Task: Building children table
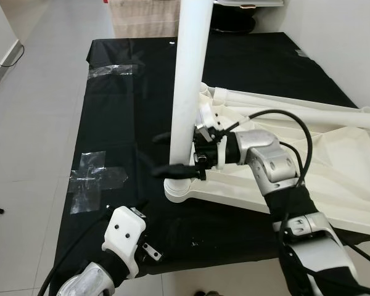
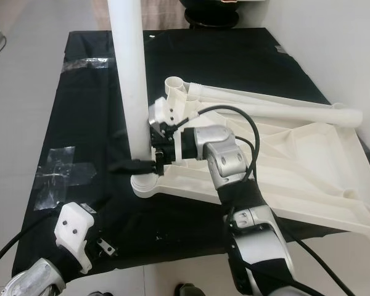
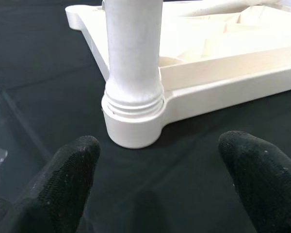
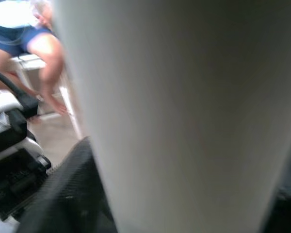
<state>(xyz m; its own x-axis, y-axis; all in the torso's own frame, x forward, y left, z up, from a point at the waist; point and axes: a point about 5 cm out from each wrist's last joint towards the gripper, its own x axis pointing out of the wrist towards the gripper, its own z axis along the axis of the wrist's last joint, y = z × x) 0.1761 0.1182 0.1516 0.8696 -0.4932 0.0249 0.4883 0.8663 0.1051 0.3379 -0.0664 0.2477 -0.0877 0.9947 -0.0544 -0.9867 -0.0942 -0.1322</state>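
**A:** so where's the table leg at right now?

**B:** The white leg (image 1: 190, 74) is standing upright in the corner socket (image 1: 180, 188) of the upside-down tabletop (image 2: 308, 166). The screw threads at its base are sitting right at the socket rim. The tabletop lies on a black sheet (image 1: 129, 111) spread on a work table, and a second leg (image 2: 277, 106) is lying flat across the far side of it.

**A:** and the claws?

**B:** The right claw (image 1: 172, 153) is clamped on the upright leg low down, just above the socket, with one black finger on each side. The left claw (image 3: 160, 179) is near the same corner, pointed at the socket, with its fingers (image 3: 70, 167) spread apart and nothing between them. It isn't touching the leg.

**A:** anything else around?

**B:** There are patches of clear tape (image 1: 95, 179) on the sheet off to the left. In the right wrist view a person's bare leg (image 4: 48, 73) shows blurry in the background.
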